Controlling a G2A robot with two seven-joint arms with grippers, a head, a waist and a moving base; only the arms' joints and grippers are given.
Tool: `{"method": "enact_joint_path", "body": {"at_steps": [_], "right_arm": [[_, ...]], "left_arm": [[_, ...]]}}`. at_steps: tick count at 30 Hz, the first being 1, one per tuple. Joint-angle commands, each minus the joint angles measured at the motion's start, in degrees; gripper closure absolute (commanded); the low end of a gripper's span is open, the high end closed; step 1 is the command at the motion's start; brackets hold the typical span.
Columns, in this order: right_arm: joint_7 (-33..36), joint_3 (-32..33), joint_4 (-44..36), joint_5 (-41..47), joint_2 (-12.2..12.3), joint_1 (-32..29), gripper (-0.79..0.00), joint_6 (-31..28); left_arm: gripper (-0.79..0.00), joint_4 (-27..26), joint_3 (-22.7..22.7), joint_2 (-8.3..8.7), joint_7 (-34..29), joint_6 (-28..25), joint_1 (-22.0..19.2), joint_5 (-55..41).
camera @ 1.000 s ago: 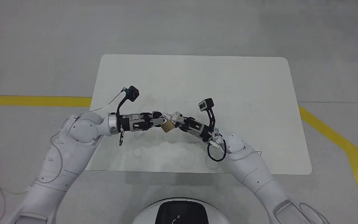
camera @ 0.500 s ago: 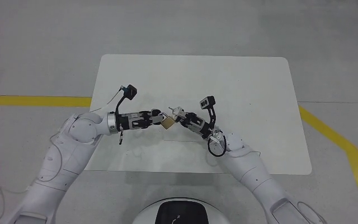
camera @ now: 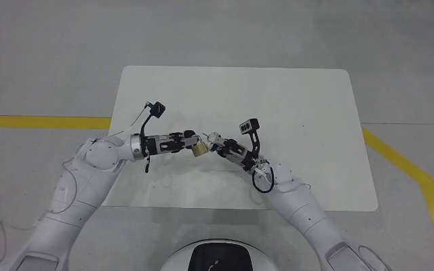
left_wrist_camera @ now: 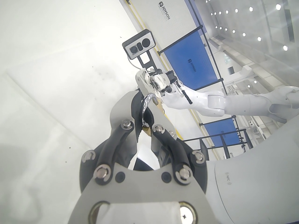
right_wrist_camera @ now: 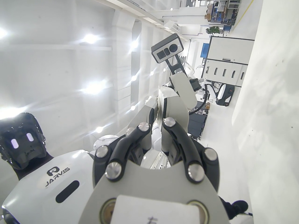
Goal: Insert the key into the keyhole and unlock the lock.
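Two tools meet mid-air.
Clamping the lock (camera: 199, 150) steady, the left tool (camera: 192, 143) lets the right tool (camera: 211, 141), narrowed on the key (right_wrist_camera: 159, 110), align it.

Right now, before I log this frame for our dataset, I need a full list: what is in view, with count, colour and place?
table: 1, white, under both arms.
lock: 1, brass with a silver shackle, held above the table's near middle.
key: 1, thin, metal-coloured, next to the lock; I cannot tell whether it is in the keyhole.
floor line: 1, yellow, on the grey floor, showing at both sides of the table.
left gripper: 1, black and grey, shut on the lock at its shackle.
right gripper: 1, black and grey, shut on the key, facing the left gripper across the lock.
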Motion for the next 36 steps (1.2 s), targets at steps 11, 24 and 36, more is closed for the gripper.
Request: {"method": "enact_joint_path", "body": {"at_steps": [11,24,36], "right_arm": [[0.4,1.8,-4.8,-4.0,0.4,-3.2,0.0,-4.1],[-11.7,9.9,-8.5,-17.4,1.9,-7.7,0.0,-13.3],[-13.3,10.5,-8.9,-19.7,2.0,-8.2,0.0,-12.7]], "left_arm": [[0.0,8.3,2.5,-0.93,-11.3,3.7,-3.4,-19.6],[0.0,21.6,8.3,-3.87,-26.1,15.7,-11.1,-33.2],[0.0,18.2,8.6,-3.85,-19.0,14.1,-9.5,-28.7]]}}
